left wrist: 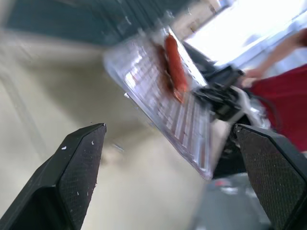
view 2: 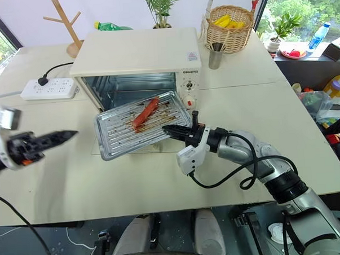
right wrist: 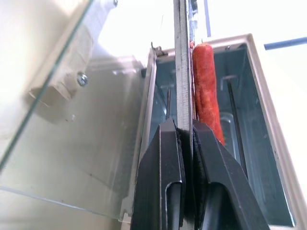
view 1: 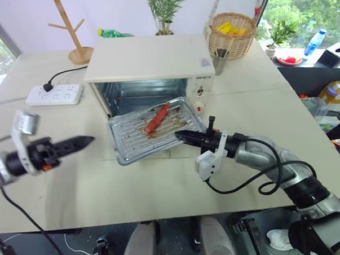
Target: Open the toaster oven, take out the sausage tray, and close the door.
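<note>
tray out of the oven, pinched by one rim only

the right gripper (view 1: 184, 136) has its jaws clamped on the right edge of the sausage tray (view 1: 134, 141), held above the lowered door (right wrist: 72, 158) in front of the open toaster oven (view 1: 150, 63). the left gripper (view 1: 83, 142) stands apart, jaws wide and empty. held at one edge, the greasy tray could sag or slip, and the sausage (view 1: 157, 117) could roll off onto the tabletop (view 1: 161, 190).

A staged kitchen corner in an office or lab: a cream table (view 1: 161, 178) by big windows (view 1: 300, 3) carries an oven (view 1: 150, 72), power strip (view 1: 54, 94), fruit basket (view 1: 231, 34), mug tree (view 1: 75, 30) and plant (view 1: 165, 9).
</note>
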`<state>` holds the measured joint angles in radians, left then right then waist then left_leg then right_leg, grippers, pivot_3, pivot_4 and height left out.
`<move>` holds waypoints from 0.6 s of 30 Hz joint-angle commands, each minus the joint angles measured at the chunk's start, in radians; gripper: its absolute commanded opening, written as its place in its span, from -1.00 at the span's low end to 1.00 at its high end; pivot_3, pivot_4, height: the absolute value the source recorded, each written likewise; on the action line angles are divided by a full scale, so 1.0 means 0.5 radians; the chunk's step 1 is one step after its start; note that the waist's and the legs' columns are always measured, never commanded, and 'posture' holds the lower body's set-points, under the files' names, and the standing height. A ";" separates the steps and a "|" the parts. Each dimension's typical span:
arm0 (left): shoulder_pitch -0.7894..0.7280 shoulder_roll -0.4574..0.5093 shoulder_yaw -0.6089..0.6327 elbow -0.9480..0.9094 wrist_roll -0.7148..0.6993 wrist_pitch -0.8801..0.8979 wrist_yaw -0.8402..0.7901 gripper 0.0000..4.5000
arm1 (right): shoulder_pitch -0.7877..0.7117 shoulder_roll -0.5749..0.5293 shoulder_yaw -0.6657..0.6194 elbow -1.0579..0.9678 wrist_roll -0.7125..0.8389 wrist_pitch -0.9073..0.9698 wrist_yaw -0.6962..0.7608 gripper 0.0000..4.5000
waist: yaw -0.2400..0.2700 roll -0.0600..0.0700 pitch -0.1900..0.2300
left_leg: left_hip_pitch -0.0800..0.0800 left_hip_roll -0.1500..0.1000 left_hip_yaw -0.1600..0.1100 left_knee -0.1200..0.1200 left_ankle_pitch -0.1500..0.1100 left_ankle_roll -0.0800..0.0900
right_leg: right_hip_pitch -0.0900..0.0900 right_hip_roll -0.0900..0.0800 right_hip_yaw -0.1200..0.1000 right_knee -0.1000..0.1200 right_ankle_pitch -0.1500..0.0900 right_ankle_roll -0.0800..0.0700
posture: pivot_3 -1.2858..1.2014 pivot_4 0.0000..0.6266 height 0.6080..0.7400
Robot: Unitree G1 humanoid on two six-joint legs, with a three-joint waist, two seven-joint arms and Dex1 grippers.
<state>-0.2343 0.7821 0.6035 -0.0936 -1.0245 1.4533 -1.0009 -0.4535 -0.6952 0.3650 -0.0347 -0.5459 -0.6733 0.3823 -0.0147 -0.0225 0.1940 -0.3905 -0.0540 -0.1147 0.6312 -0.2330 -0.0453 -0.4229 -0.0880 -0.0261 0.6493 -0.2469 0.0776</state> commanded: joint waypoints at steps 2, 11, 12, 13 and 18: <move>-0.042 -0.206 0.178 -0.128 -0.267 0.216 0.339 1.00 | -0.051 0.015 -0.044 -0.062 0.121 -0.091 0.047 -0.98 | -0.002 0.000 0.000 | 0.001 0.000 0.001 0.000 0.000 0.000 | 0.000 0.000 0.001 0.000 0.000 0.000 | 0.03 -0.52 1.00; -0.122 -0.572 0.163 -0.133 -0.631 0.314 0.896 1.00 | -0.028 0.034 -0.061 -0.118 0.176 -0.096 0.146 -0.98 | 0.001 -0.001 -0.001 | 0.002 -0.001 0.002 0.000 0.000 -0.001 | 0.001 -0.001 0.002 0.000 0.001 0.000 | 0.03 -0.52 1.00; -0.138 -0.602 0.155 -0.111 -0.678 0.304 0.965 1.00 | -0.029 0.043 -0.061 -0.124 0.176 -0.087 0.152 -0.98 | 0.002 -0.001 -0.001 | 0.002 -0.001 0.002 0.000 0.000 -0.001 | 0.001 -0.001 0.003 0.000 0.001 0.000 | 0.03 -0.52 1.00; -0.150 -0.621 0.145 -0.088 -0.722 0.288 1.031 1.00 | -0.029 0.050 -0.061 -0.128 0.173 -0.082 0.156 -0.98 | 0.002 -0.002 -0.001 | 0.002 -0.001 0.002 0.000 0.000 -0.001 | 0.001 -0.001 0.003 0.000 0.001 0.000 | 0.03 -0.52 1.00; -0.131 -0.626 0.041 -0.017 -0.997 0.181 1.288 1.00 | -0.013 0.076 -0.068 -0.151 0.162 -0.065 0.164 -0.98 | 0.000 -0.002 -0.001 | 0.002 -0.001 0.002 0.000 0.001 -0.002 | 0.001 -0.001 0.004 0.000 0.001 0.000 | 0.03 -0.52 1.00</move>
<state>-0.3020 0.4592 0.6332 -0.1002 -1.4525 1.5733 -0.3881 -0.4538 -0.6664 0.3646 -0.0592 -0.4870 -0.7032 0.4707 -0.0145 -0.0234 0.1933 -0.3892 -0.0545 -0.1137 0.6310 -0.2327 -0.0462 -0.4225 -0.0883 -0.0242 0.6492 -0.2465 0.0774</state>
